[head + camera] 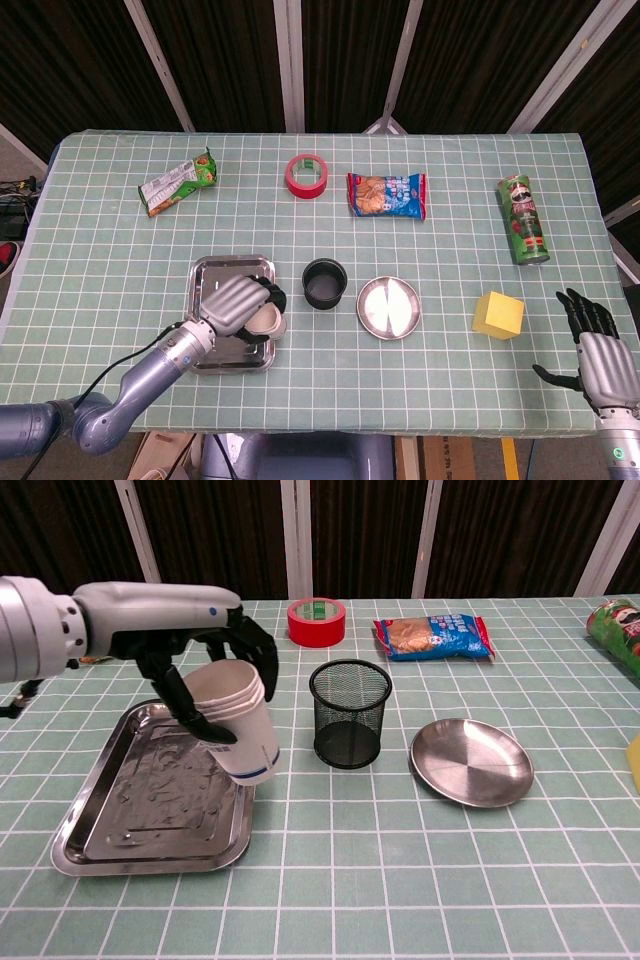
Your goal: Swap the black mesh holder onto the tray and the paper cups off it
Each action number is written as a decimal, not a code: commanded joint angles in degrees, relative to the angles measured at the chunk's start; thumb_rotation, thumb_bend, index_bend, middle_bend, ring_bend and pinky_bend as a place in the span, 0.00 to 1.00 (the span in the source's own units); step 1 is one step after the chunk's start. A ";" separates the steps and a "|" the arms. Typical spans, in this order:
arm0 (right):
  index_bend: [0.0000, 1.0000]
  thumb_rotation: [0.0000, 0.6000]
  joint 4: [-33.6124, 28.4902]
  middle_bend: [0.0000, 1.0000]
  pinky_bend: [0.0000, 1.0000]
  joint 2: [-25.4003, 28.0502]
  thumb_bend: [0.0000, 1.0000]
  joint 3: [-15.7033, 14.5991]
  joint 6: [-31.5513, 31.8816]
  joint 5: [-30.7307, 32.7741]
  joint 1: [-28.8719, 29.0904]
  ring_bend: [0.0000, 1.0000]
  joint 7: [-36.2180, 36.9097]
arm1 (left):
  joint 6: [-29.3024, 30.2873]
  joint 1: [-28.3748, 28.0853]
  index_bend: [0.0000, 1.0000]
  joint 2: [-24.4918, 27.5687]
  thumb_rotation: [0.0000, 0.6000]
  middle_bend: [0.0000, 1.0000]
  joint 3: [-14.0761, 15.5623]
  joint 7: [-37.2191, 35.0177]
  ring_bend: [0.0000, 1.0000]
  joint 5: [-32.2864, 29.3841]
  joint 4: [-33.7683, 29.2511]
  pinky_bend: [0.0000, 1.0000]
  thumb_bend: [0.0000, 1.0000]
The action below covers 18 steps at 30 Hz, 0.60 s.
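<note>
Several stacked paper cups [235, 720], gripped by the left hand [205, 665], hang tilted over the tray's [110, 825] right edge, bound for the table; the black mesh holder [350, 712] waits alongside, right hand [600, 355] idle, fingers spread.

The left arm reaches in from about 7 o'clock in the head view, its grey forearm rising toward the centre-left, and the left hand [205, 670] has its dark fingers [262, 645] curled around the stack of paper cups [237, 723], which it holds tilted and raised. The right hand [597, 350] sits far off at about 4 o'clock in the head view, back of the hand up, fingers spread and pointing toward 12 o'clock, thumb out to the side, holding nothing.
</note>
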 commanded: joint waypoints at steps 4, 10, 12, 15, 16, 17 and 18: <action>0.00 1.00 0.12 0.00 0.00 0.45 0.00 0.36 -0.27 -0.15 -0.34 0.00 1.16 | -0.19 -9.61 0.46 -6.09 1.00 0.40 -0.54 12.82 0.32 -11.64 -2.12 0.38 0.38; 0.00 1.00 0.30 0.00 0.00 1.11 0.00 0.70 -0.35 -0.48 -0.77 0.00 2.91 | 3.35 -15.50 0.45 -13.98 1.00 0.37 0.66 20.18 0.31 -21.62 2.00 0.38 0.38; 0.00 1.00 0.48 0.00 0.00 1.36 0.00 0.85 -0.40 -0.54 -0.93 0.00 3.63 | 4.74 -17.07 0.44 -16.69 1.00 0.36 1.11 22.05 0.31 -23.94 4.05 0.38 0.37; 0.00 1.00 0.75 0.00 0.00 1.61 0.00 1.19 -0.42 -0.36 -1.14 0.00 4.59 | 6.17 -18.47 0.42 -19.21 1.00 0.33 1.83 23.88 0.28 -25.82 6.03 0.37 0.30; 0.00 1.00 0.82 0.00 0.00 1.70 0.00 1.26 -0.45 -0.37 -1.21 0.00 4.89 | 6.74 -18.84 0.41 -19.76 1.00 0.30 2.05 24.46 0.26 -26.31 6.44 0.36 0.27; 0.00 1.00 0.93 0.00 0.00 1.70 0.00 1.37 -0.47 -0.38 -1.25 0.00 5.11 | 7.38 -19.12 0.41 -20.19 1.00 0.28 2.23 24.97 0.24 -26.59 6.73 0.36 0.24; 0.00 1.00 1.00 0.00 0.00 1.71 0.00 1.42 -0.43 -0.43 -1.29 0.00 5.23 | 7.82 -19.28 0.40 -20.42 1.00 0.25 2.36 25.30 0.21 -26.63 6.85 0.35 0.19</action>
